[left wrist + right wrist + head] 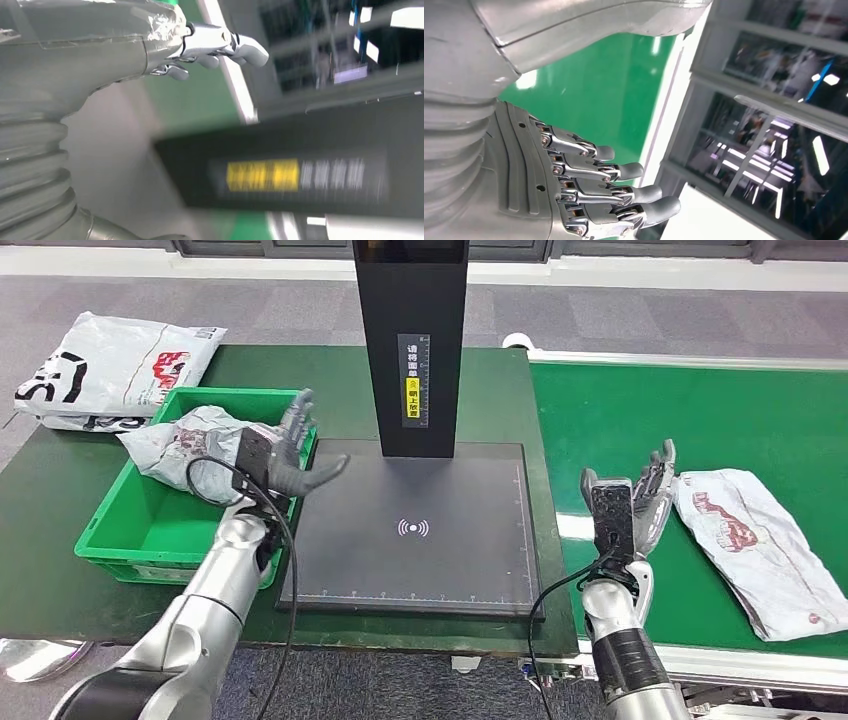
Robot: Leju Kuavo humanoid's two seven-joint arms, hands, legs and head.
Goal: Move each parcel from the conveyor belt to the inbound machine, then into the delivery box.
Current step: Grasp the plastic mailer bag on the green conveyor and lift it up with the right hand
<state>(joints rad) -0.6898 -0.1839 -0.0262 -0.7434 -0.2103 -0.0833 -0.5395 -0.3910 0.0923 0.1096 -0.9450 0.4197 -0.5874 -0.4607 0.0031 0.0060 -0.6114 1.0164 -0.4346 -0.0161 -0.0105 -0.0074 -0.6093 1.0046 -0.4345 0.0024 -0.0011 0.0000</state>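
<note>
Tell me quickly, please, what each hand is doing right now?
Left hand: open, holding nothing, beside the green bin.
Right hand: open, holding nothing, next to the parcel on the belt.

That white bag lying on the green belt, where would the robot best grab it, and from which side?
Probably by its near long edge, coming from the left. The white bag lies flat and limp on the green belt, its long side running beside the open right hand, which is close by but not touching. Fingers could slide under that edge and pinch it; the flat middle offers little to grip.
</note>
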